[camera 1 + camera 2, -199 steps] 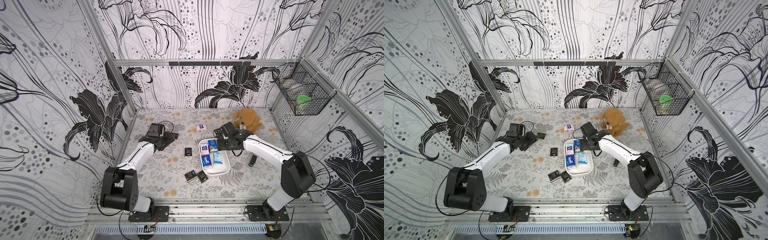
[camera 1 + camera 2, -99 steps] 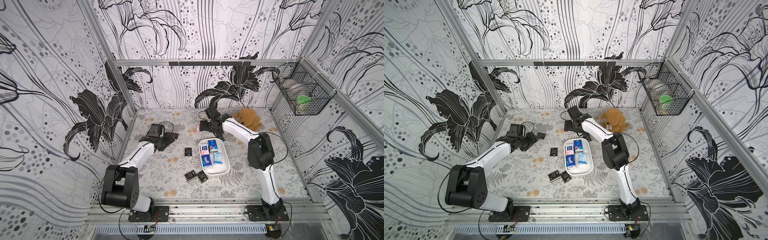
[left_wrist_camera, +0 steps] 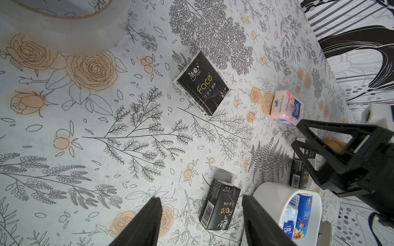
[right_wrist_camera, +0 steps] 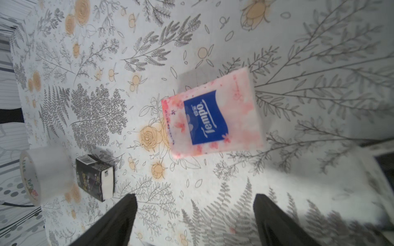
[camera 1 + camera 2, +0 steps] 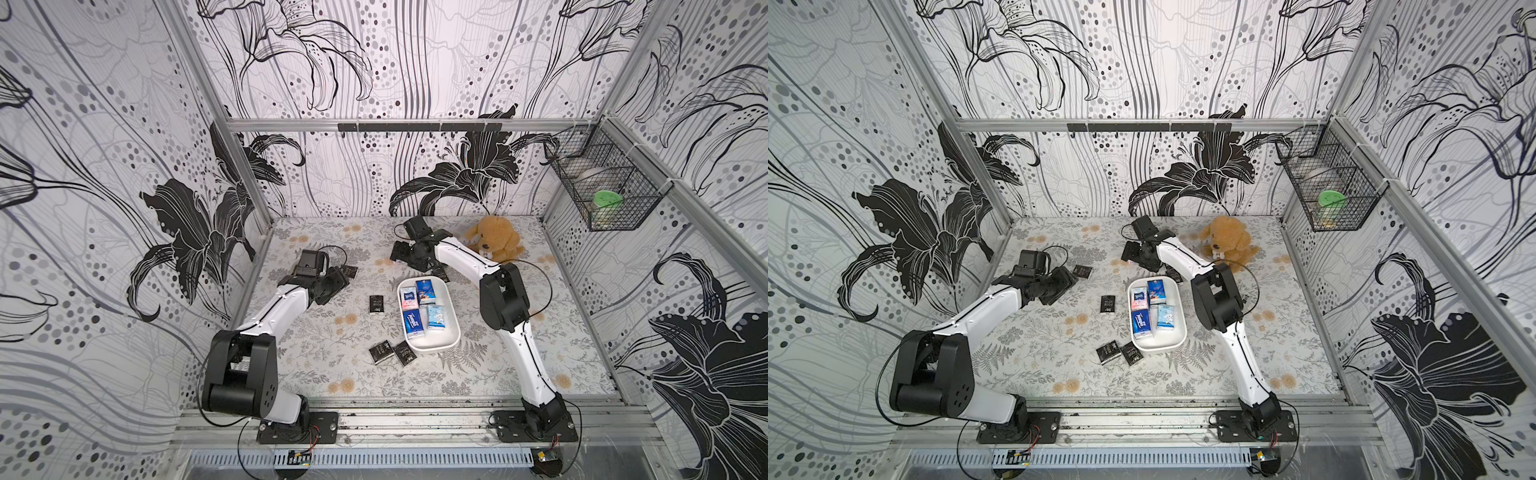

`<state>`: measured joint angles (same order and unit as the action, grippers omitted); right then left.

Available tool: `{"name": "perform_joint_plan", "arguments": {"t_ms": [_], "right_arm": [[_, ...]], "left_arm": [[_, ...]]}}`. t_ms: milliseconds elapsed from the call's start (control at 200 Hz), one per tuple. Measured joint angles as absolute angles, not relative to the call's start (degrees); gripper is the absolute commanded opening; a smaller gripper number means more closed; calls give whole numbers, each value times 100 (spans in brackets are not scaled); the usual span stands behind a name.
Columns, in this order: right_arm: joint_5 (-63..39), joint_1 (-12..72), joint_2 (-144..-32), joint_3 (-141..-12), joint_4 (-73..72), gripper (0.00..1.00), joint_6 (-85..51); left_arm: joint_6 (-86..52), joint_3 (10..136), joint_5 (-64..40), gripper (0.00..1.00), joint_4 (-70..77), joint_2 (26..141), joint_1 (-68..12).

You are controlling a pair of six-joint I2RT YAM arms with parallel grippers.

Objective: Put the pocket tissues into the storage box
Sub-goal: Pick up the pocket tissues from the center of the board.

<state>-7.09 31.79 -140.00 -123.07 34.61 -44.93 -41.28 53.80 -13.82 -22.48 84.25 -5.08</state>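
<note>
Just ahead of the spread right gripper (image 4: 194, 198), apart: pink-white tissue packet (image 4: 213, 119).

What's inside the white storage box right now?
The storage box holds four flat packets: pink-white packet, cartoon-print blue packet, dark blue packet, light blue packet. Anything under them is hidden.

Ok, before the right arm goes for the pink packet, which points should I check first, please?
1. right gripper, jaws open: ok.
2. pink packet lies flat with nothing on it: ok.
3. Packet between the jaws: not ok, it lies beyond their tips.
4. storage box has bare room at its near end: ok.
5. left gripper is apart from the pink packet: ok.
</note>
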Motion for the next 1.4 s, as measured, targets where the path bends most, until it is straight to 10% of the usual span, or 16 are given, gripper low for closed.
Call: {"name": "perform_joint_plan", "arguments": {"t_ms": [626,1111,1402], "right_arm": [[-165,3052,-15246,-14003,3339,87,-4829],[-342,3039,-15290,-13725,2759,14,-4827],[-663,3028,-15076,-13456,2626,13,-4397]], "left_arm": [[-4145,5380,-1400,65,-2235,8374,-502],[-4141,5328,-1400,65,-2250,8329,-471],[-4125,5238,-1402,65,-2318,8187,-471]]}}
